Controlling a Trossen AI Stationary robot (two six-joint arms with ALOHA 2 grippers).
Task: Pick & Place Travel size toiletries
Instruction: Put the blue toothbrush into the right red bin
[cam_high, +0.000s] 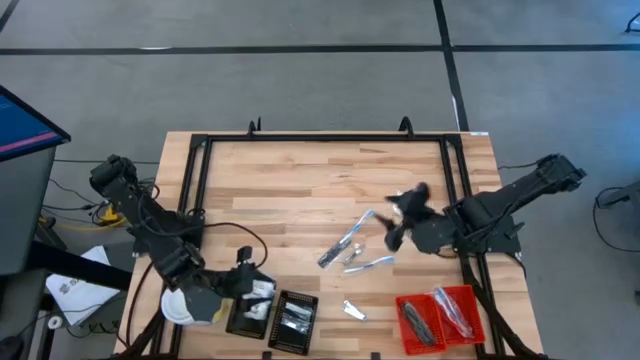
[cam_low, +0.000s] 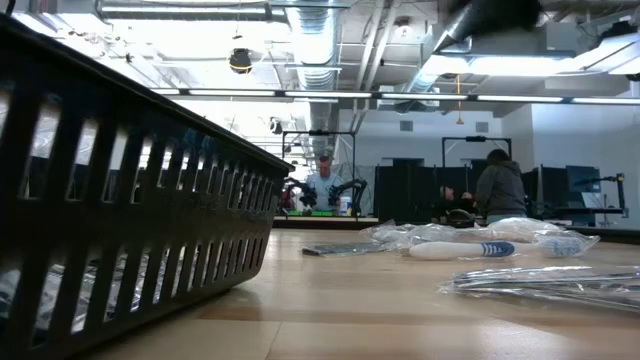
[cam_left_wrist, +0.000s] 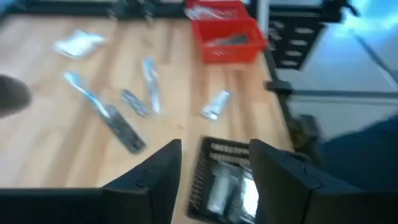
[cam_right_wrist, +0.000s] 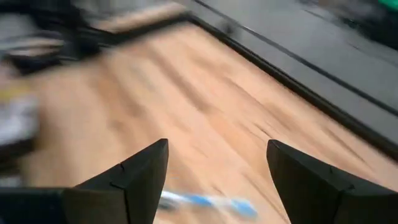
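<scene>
Loose toiletries lie flat mid-table: blue-and-white sticks (cam_high: 345, 245), another stick (cam_high: 370, 263) and a silvery sachet (cam_high: 353, 311). In the low view a white-and-blue stick (cam_low: 462, 249) lies among clear wrappers. My left gripper (cam_high: 258, 288) hovers open over a black tray (cam_left_wrist: 227, 186) that holds pale packets; the sachet (cam_left_wrist: 216, 104) and sticks (cam_left_wrist: 99, 109) lie beyond it. My right gripper (cam_high: 402, 215) is open above the table, right of the sticks, blurred. Its wrist view shows a blue-and-white stick (cam_right_wrist: 205, 202) between and below its fingers (cam_right_wrist: 146, 177), untouched.
Two black ribbed trays (cam_high: 272, 315) sit at the near edge, a white-topped canister (cam_high: 185, 305) left of them. A red tray (cam_high: 440, 315) with dark and clear items is near right. A black frame (cam_high: 320, 138) borders the table. People stand in the room behind (cam_low: 500, 185).
</scene>
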